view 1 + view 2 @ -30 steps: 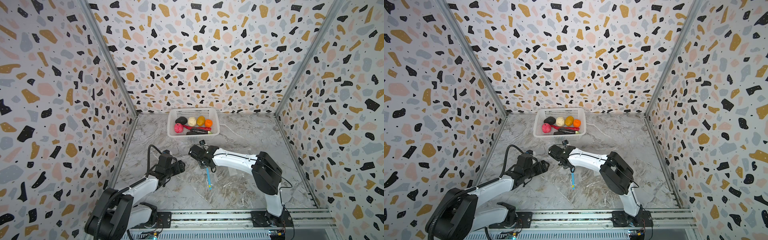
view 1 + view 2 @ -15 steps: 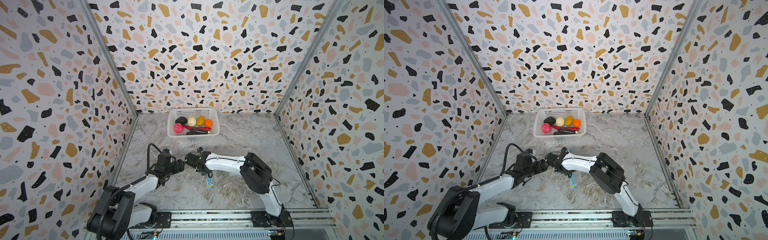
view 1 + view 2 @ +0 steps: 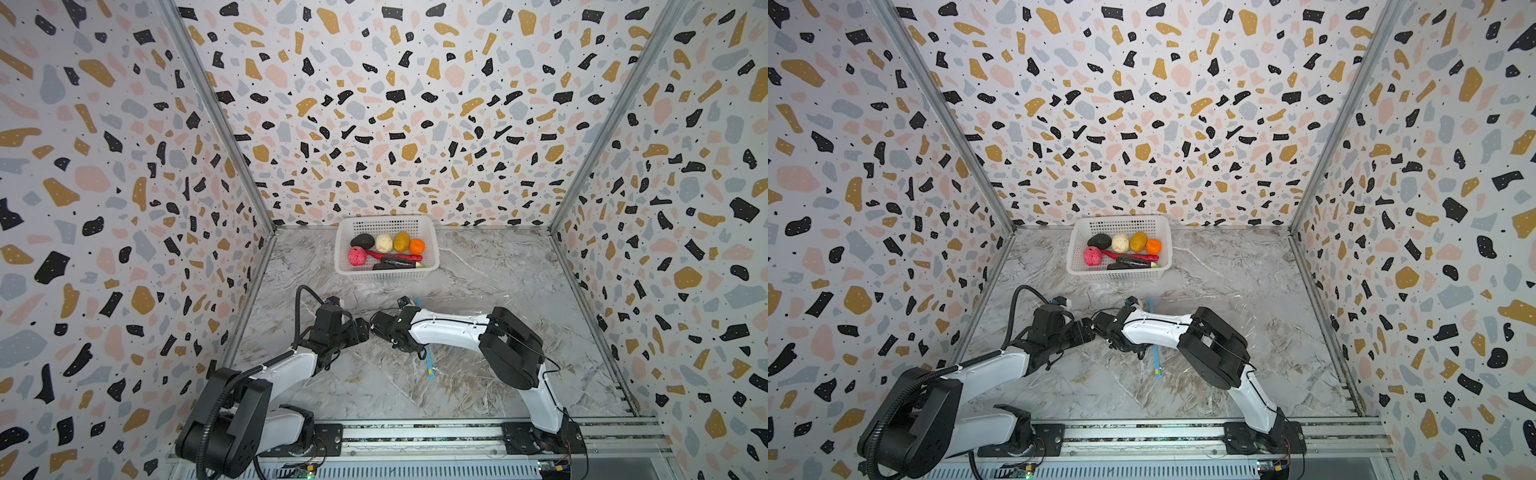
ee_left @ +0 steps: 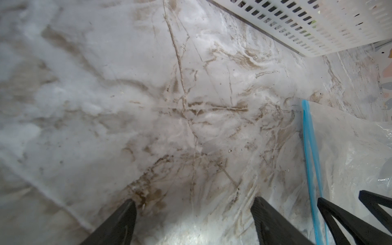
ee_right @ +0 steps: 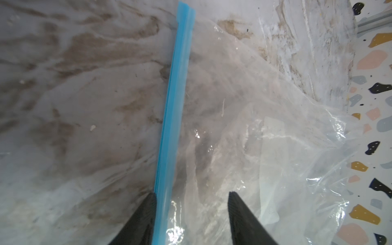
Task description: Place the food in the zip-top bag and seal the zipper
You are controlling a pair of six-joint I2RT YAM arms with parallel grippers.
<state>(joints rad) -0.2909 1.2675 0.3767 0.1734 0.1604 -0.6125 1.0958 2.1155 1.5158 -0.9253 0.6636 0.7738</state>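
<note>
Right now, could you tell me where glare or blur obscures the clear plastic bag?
Right wrist view: white glints speckle the crinkly clear plastic zip-top bag, its light blue zipper strip distinct; left wrist view: marble tabletop smeared; both top views: bag nearly invisible.

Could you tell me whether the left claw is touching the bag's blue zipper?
Apart. The left wrist view shows a clear gap between the left claw and the zipper.

left arm [image 3: 286, 365], right arm [image 3: 449, 328]: white shells, chunky black joints; black cable loop [image 3: 296, 311] on left; pincer fingers [image 4: 121, 224] black, tapered
</note>
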